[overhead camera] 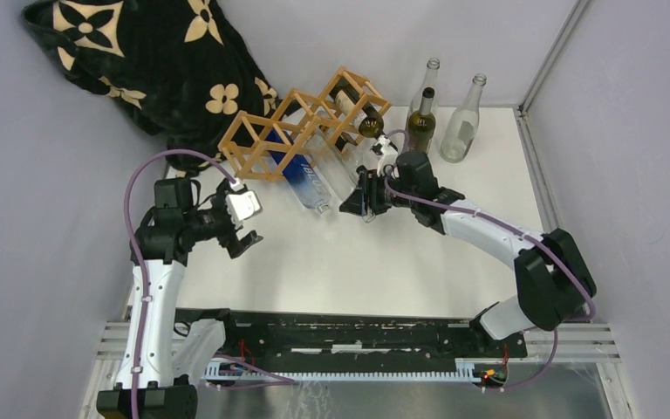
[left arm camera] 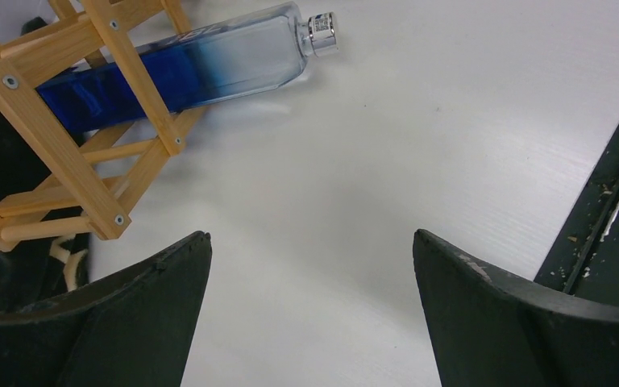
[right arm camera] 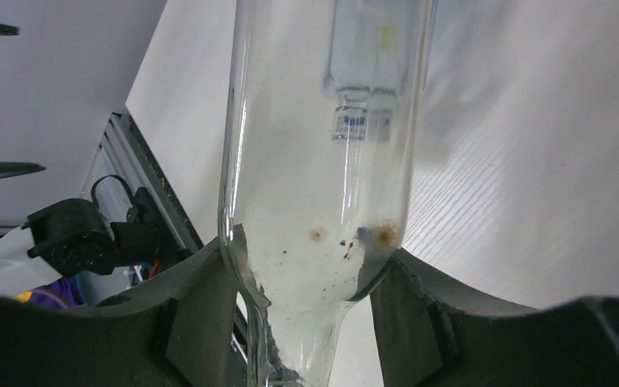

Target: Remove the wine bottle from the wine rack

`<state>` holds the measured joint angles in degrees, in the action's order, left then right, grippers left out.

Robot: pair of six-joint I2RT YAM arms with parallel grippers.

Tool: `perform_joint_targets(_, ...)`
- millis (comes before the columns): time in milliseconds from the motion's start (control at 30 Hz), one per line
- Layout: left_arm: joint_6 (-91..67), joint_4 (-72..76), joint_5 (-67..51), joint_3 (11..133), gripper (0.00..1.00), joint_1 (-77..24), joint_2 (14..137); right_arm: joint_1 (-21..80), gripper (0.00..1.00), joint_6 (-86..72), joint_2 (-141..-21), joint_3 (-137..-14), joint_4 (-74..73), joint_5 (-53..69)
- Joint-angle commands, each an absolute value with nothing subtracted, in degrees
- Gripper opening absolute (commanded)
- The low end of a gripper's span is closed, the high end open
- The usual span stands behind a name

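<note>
Blue bottle [overhead camera: 305,182] carries pale lettering that seems to read "BLUE". Small printed code patch [left arm camera: 320,27] on its neck; illegible.

black floral blanket [overhead camera: 131,61], upright bottles [overhead camera: 420,127], white table [overhead camera: 384,262]

The wine rack [overhead camera: 301,131] stands at the back of the table [overhead camera: 454,262], with three upright bottles [overhead camera: 420,122] just right of it. Its cells hold lying bottles [overhead camera: 310,183], seemingly three, necks pointing forward.
</note>
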<state>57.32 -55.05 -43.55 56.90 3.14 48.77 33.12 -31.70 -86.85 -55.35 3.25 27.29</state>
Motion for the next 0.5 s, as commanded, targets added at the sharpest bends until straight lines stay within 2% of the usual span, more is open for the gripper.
perform_joint_targets(0,68.1,-56.6,-44.2,56.5,1.00,3.3,47.4,33.2,0.00,-33.1,-78.7,-52.3,12.0,31.3)
perform_joint_targets(233,83.0,-52.4,-47.6,54.4,1.00,3.3,46.3,36.2,0.00,-31.9,-71.6,-46.7,9.0,32.1)
perform_joint_targets(467,104.4,-51.1,-48.2,52.2,1.00,2.2,45.0,42.4,0.00,-30.6,-69.9,-47.7,5.1,32.7)
